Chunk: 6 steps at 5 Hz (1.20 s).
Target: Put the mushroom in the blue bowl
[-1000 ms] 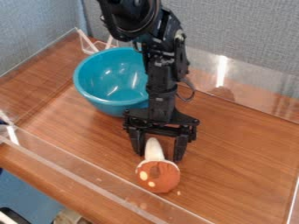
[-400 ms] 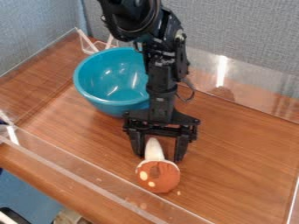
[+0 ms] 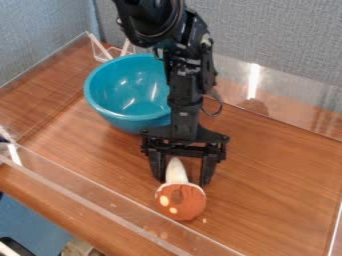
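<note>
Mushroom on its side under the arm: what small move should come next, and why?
Probably close the end effector on the stem. Its fingers stand open on either side of the cream stem of the mushroom, which lies on the wooden table, cap toward the camera. The blue bowl sits behind, empty, so nothing is grasped yet.

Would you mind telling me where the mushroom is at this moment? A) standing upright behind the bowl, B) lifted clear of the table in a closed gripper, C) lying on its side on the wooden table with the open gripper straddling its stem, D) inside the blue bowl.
C: the mushroom lies on its side on the table, its pale stem between the fingers of the open gripper, in front of the blue bowl.
</note>
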Tool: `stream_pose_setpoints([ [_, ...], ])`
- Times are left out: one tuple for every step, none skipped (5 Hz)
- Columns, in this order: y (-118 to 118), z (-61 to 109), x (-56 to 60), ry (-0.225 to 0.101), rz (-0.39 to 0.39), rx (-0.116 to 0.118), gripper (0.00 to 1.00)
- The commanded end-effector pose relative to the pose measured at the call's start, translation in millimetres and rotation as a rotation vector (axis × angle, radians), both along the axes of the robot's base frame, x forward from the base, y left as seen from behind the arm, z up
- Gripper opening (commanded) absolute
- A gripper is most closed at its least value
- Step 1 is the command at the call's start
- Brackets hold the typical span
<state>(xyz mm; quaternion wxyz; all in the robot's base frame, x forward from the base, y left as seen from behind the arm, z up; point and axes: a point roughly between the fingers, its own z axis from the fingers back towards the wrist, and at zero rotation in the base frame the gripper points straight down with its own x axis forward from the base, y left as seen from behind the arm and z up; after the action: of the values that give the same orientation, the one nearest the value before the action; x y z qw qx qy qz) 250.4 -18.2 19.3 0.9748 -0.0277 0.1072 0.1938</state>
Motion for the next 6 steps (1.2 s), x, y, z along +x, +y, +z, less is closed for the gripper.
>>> stream_pose_setpoints([
  [1.6, -0.6, -2.8, 0.017, 0.021, 0.004, 1.0],
  [1.6, -0.3, -3.9, 0.028, 0.037, 0.007, 1.0],
  [1.7, -0.6, -5.0, 0.038, 0.054, 0.01, 1.0],
  [2.2, -0.6, -6.5, 0.04, 0.061, 0.012, 1.0],
  [2.6, -0.5, -7.9, 0.043, 0.068, 0.013, 1.0],
  [3.1, -0.1, -9.4, 0.045, 0.075, 0.015, 1.0],
])
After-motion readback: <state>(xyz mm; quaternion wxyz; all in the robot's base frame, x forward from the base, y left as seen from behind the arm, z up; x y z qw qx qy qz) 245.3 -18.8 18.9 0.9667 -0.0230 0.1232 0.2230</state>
